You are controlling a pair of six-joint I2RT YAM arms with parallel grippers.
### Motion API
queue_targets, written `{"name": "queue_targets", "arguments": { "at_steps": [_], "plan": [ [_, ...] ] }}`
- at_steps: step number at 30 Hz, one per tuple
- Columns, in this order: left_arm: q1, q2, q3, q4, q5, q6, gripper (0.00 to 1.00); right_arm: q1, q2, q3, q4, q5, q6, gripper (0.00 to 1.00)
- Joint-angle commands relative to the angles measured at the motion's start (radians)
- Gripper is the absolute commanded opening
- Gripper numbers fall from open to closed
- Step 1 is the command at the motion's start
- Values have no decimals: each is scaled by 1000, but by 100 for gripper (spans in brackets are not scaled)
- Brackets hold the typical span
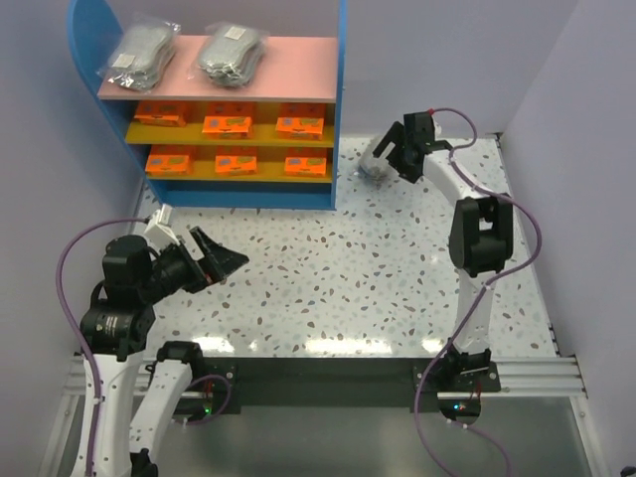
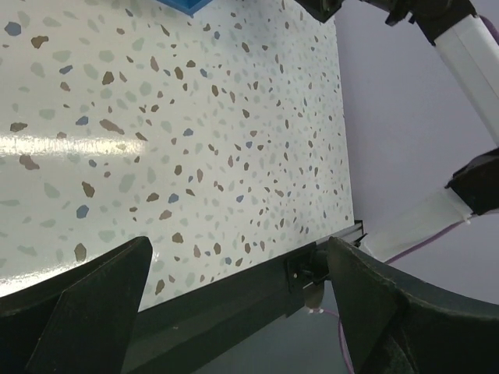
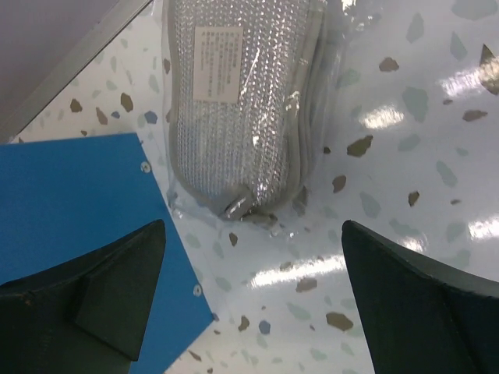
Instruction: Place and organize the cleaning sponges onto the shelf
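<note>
The shelf (image 1: 333, 109) stands at the back left. Two grey bagged sponges (image 1: 139, 52) (image 1: 233, 52) lie on its pink top board. Orange packs fill the two yellow shelves, in three columns on each (image 1: 227, 123) (image 1: 235, 160). A third grey bagged sponge (image 3: 245, 101) lies on the table just right of the shelf's blue side (image 3: 78, 210); it also shows in the top view (image 1: 376, 164). My right gripper (image 3: 253, 269) is open and empty, just above this bag's near end. My left gripper (image 2: 238, 292) is open and empty, near the front left of the table.
The speckled table (image 1: 348, 278) runs from the shelf to the front rail (image 1: 328, 378). Lilac walls close in on the left, back and right. The right arm's elbow (image 1: 480, 234) rises over the right side of the table.
</note>
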Motion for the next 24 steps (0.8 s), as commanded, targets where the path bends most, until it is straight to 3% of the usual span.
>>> {"name": "queue_targets", "arguments": {
  "at_steps": [1, 7, 15, 19, 24],
  "plan": [
    [-4, -49, -3, -80, 31, 41, 100, -2, 82, 129, 45, 44, -18, 98],
    [-4, -75, -24, -105, 25, 7, 100, -20, 230, 257, 62, 82, 41, 98],
    [-4, -74, -20, -125, -26, -14, 100, -31, 398, 409, 34, 13, 72, 93],
    [-4, -82, -50, -85, -28, -48, 100, -29, 343, 244, 114, -22, 69, 86],
    [-4, -83, -106, -11, -26, -80, 100, -28, 134, -121, 276, -64, 32, 81]
  ]
}}
